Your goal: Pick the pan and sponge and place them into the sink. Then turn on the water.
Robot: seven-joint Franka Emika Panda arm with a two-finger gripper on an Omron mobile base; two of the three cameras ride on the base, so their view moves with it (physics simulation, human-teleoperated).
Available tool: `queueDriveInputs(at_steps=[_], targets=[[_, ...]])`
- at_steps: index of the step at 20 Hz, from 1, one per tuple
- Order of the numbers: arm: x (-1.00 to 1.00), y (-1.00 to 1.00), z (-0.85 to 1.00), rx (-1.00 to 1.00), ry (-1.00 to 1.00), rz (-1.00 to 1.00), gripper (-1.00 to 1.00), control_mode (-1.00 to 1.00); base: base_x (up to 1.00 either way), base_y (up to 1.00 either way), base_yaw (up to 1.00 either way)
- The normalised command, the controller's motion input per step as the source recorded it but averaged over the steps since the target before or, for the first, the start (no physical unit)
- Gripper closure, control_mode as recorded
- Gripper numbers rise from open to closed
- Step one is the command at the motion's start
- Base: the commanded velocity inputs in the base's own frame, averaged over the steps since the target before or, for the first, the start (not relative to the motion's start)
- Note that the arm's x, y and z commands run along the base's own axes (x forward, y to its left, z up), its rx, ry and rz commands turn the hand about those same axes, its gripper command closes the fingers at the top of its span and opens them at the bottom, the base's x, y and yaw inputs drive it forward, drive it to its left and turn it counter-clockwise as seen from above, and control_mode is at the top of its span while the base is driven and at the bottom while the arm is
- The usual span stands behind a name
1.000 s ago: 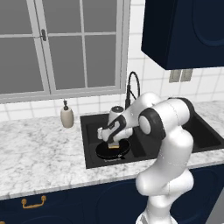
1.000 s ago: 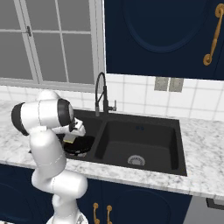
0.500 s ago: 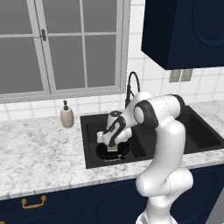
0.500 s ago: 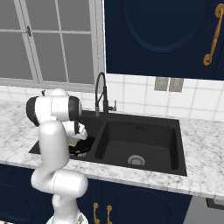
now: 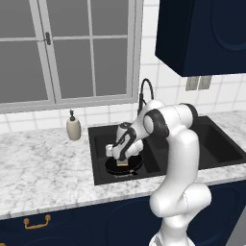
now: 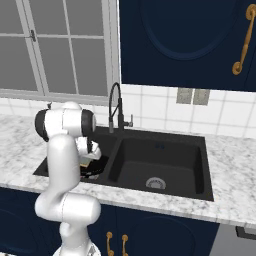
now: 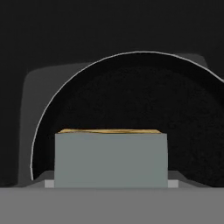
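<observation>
I have the gripper (image 5: 122, 161) low in the left basin of the sink (image 5: 98, 177), directly above the pan (image 5: 124, 166), which lies flat on that basin's floor. The sponge (image 5: 122, 163) sits at the gripper's tip, just over the pan's middle; in the hand view the sponge (image 7: 111, 159) shows as a grey block with a yellow top edge, right up against the camera, with the pan's round rim (image 7: 131, 54) arcing behind it. The fingers are hidden by the sponge, so I cannot tell how wide they stand or whether they grip it. The faucet (image 6: 116, 107) rises behind the sink's divider.
</observation>
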Motion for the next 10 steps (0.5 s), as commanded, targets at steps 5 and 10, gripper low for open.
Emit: queueDriveInputs(at_steps=[5, 10], targets=[[0.53, -0.01, 0.00, 0.00, 0.03, 0.00, 1.00, -1.00, 0.00, 0.00, 0.00], [0.10, 0.00, 0.00, 0.00, 0.00, 0.00, 1.00, -1.00, 0.00, 0.00, 0.00]])
